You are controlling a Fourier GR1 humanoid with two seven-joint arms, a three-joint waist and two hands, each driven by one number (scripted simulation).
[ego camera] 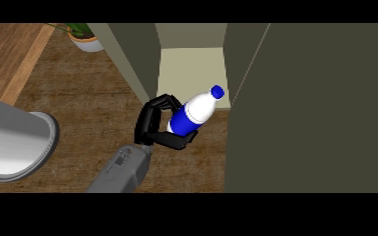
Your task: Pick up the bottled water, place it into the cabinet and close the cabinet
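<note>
White bottle [193,114], blue cap and label; olive cabinet [303,105]

Only one arm visible from here: a chunky matte grey forearm [122,172] with a blocky casing, a small round detail near the wrist, coming in from about 7 o'clock. It ends in a glossy black hand [153,122] with slim, segmented fingers.

I have one view only, from the head, looking steeply down onto the wooden counter [81,100]. It faces the open cabinet [193,70], which sits at the middle and whose door [303,110] fills the side right of it. It stands close: the cabinet runs out of view at the top. Left of the cabinet, a potted plant [83,36] marks the far edge.
</note>
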